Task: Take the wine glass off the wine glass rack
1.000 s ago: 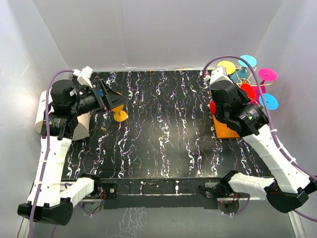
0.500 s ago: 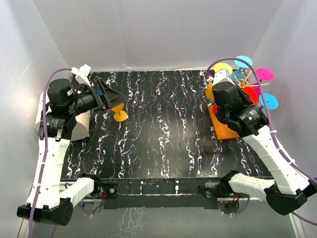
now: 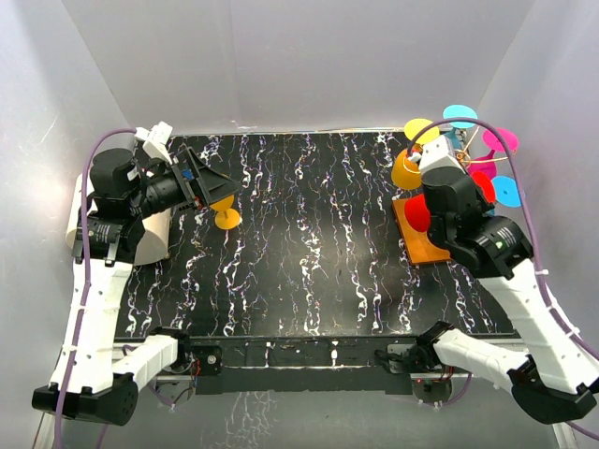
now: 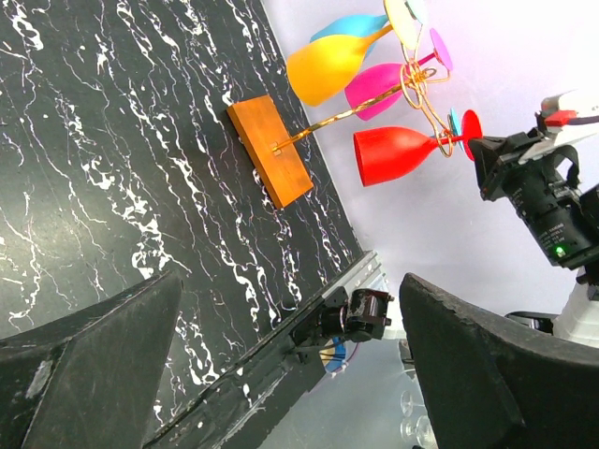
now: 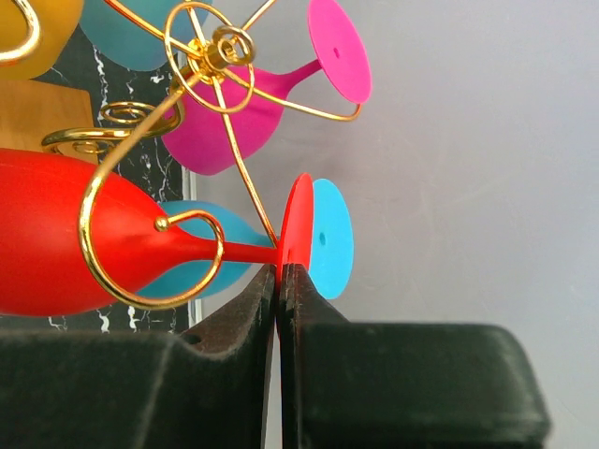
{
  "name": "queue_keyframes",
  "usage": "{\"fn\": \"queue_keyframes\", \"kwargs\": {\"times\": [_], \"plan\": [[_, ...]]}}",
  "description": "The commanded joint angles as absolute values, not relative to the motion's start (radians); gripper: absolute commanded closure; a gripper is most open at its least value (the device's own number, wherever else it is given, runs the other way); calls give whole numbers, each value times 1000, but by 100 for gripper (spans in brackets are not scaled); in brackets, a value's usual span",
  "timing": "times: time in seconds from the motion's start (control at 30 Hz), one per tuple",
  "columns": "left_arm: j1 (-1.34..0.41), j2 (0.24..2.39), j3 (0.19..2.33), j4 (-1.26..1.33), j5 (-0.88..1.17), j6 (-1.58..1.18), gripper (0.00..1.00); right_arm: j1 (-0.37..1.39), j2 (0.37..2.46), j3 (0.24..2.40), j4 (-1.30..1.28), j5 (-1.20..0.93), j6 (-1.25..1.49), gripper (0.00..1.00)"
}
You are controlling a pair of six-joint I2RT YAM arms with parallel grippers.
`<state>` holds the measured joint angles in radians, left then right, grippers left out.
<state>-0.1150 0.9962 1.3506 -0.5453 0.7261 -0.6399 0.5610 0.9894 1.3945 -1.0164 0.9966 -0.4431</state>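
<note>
The wine glass rack has an orange base plate (image 3: 421, 238) at the table's right edge and gold wire hooks (image 5: 211, 47); it also shows in the left wrist view (image 4: 270, 150). A red wine glass (image 5: 56, 234) hangs in a gold loop, its bowl visible from above (image 3: 417, 214). My right gripper (image 5: 278, 276) is shut on the rim of the red glass's foot (image 5: 299, 224), beside the rack top (image 3: 473, 182). My left gripper (image 4: 290, 281) is open and empty, far left (image 3: 220, 192).
Yellow-orange (image 3: 407, 170), pink (image 5: 225, 117) and blue (image 5: 329, 238) glasses hang on the same rack, close around the red one. A yellow glass (image 3: 227, 220) sits on the table under the left gripper. A white cylinder (image 3: 75, 220) stands at the left edge. Walls enclose the table.
My right wrist has shifted right and toward the near side, holding the red glass's foot. The hanging glasses have swung, and the yellow-orange bowl now shows. The left arm barely moved.
</note>
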Motion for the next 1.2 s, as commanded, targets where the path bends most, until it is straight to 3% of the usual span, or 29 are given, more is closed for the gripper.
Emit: {"fn": "queue_keyframes", "kwargs": {"times": [0.0, 0.3, 0.77, 0.93, 1.17], "plan": [[-120, 997, 1353, -516, 758, -652, 1, 561, 937, 1380, -1003, 976, -428, 100], [-120, 1018, 1354, -536, 728, -638, 1, 579, 799, 1342, -1005, 793, -507, 100], [-123, 977, 1192, -327, 792, -799, 1, 628, 704, 1413, -971, 126, -522, 100], [-168, 970, 1134, -196, 798, -877, 1, 629, 723, 1410, -784, -15, -267, 100], [-321, 928, 1016, 131, 754, -1067, 3, 629, 851, 1444, -589, 24, 282, 100]]}}
